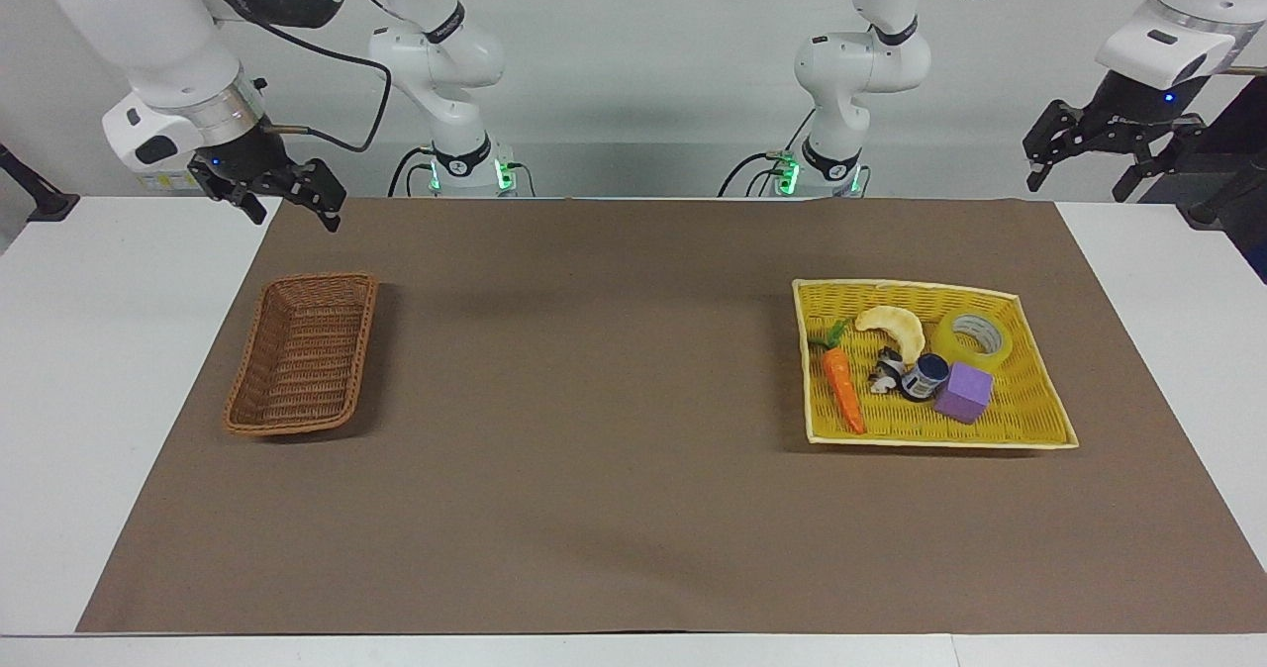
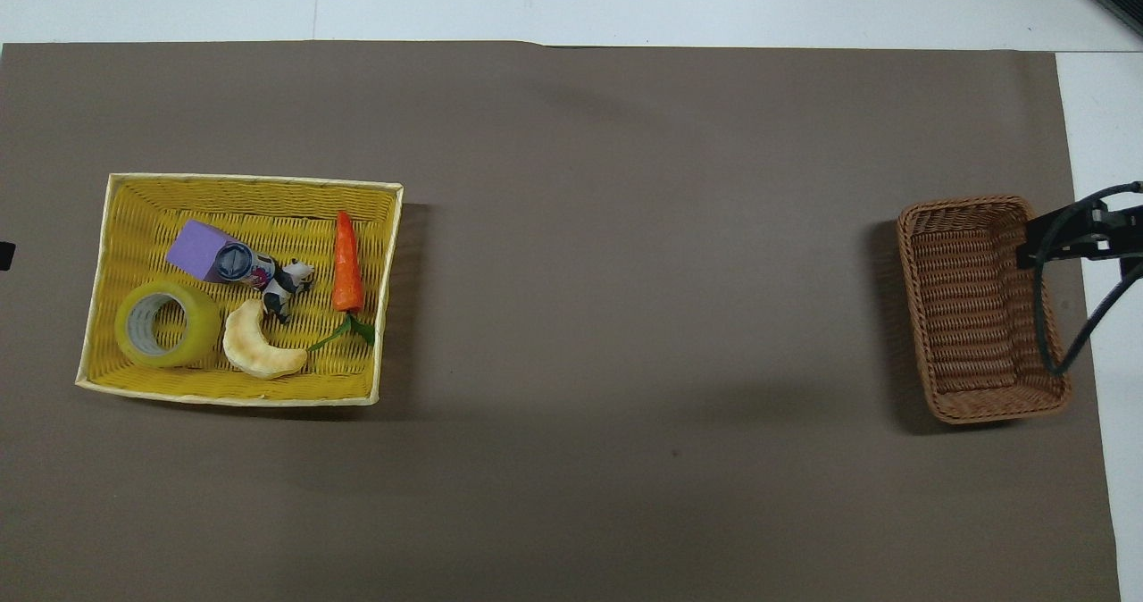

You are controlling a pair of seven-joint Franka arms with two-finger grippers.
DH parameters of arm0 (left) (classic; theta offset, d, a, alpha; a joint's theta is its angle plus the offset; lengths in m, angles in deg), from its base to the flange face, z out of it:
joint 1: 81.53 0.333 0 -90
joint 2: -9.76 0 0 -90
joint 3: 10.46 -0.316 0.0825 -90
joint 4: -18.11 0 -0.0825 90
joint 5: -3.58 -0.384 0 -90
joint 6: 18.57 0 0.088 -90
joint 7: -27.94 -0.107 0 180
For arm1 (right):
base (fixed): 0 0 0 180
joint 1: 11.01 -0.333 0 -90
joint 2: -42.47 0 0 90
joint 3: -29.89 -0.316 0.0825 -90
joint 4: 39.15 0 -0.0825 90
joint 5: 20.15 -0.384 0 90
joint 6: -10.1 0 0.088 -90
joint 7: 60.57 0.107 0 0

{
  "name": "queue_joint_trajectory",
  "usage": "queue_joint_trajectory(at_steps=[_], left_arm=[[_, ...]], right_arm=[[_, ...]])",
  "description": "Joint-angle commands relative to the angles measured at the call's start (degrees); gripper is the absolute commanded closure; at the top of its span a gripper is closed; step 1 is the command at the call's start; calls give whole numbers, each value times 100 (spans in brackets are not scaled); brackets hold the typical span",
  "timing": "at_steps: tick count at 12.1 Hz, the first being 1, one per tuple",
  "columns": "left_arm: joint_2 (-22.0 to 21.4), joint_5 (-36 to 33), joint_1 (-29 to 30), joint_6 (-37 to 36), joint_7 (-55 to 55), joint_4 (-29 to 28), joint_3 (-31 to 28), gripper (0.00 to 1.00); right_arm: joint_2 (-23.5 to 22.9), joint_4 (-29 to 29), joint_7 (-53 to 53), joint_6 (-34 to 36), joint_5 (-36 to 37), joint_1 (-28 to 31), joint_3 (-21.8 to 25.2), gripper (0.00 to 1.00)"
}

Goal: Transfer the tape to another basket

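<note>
Since nothing is gripped yet, the left gripper [image 1: 1114, 157], jaws wide and raised over the desk [image 1: 1138, 281] edge, should be dropped straight over the tape [image 1: 975, 337], kept clear of the purple cube [image 1: 964, 392]. Tape lies in the yellow tray [image 1: 1029, 439] with carrot [image 1: 843, 386] and other items. Right gripper [image 1: 287, 197] waits, jaws wide; the basket [image 1: 302, 355] is seen empty.

My yellow tape roll [image 1: 975, 338] lies flat in the yellow tray's corner; my brown wicker basket [image 1: 303, 353] sits well apart.
</note>
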Motion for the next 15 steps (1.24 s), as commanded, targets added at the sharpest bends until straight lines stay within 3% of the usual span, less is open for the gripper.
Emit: queue_joint_trajectory(at_steps=[1,4,9,15], left_arm=[[-205,11,-10,367,-79,-458,-78,0],[-222,125,183,490,-377,-730,-78,0],[-424,213,377,1491,-589,-2144,-87,0],[-468,213,421,3424,-755,-3832,-113,0]], right_arm=[[73,-53,79,64,0,24,-23,0],[73,-53,79,64,0,24,-23,0],[73,-53,70,64,0,24,-23,0],[73,-53,70,64,0,24,-23,0]])
